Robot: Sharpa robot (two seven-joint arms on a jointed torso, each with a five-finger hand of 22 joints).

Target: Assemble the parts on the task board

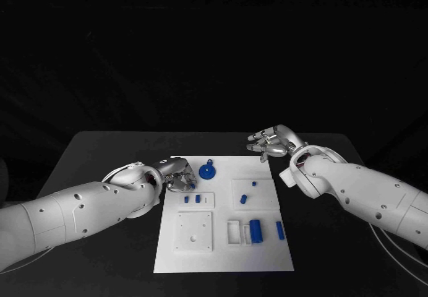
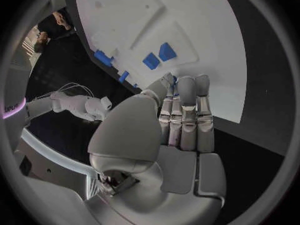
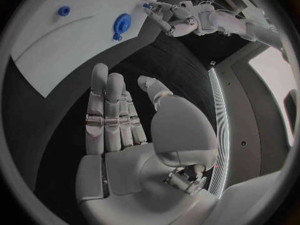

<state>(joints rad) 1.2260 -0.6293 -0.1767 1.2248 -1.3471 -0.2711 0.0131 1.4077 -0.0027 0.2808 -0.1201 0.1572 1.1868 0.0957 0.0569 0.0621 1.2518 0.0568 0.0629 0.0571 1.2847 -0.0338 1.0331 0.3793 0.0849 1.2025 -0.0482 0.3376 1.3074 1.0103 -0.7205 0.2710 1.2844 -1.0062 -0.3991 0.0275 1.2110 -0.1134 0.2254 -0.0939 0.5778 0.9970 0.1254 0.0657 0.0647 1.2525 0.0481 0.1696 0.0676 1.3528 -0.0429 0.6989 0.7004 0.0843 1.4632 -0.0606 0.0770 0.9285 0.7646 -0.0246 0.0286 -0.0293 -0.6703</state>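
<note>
Left hand [image 1: 177, 174] at task board [image 1: 268, 260] edge, fingers closed, holding a small blue piece; right hand [image 1: 274, 142] open, empty. Best bring held blue piece to the free slot in the small white plate.

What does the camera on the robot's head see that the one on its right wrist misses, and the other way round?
Head view alone: the near end of the task board, with a square white plate and a blue cylinder lying beside a tray.

Right wrist view alone: the palm side of the right hand, fingers straight and together, holding nothing.

Both: the blue gear-like part, and the left hand at the board's edge.
</note>
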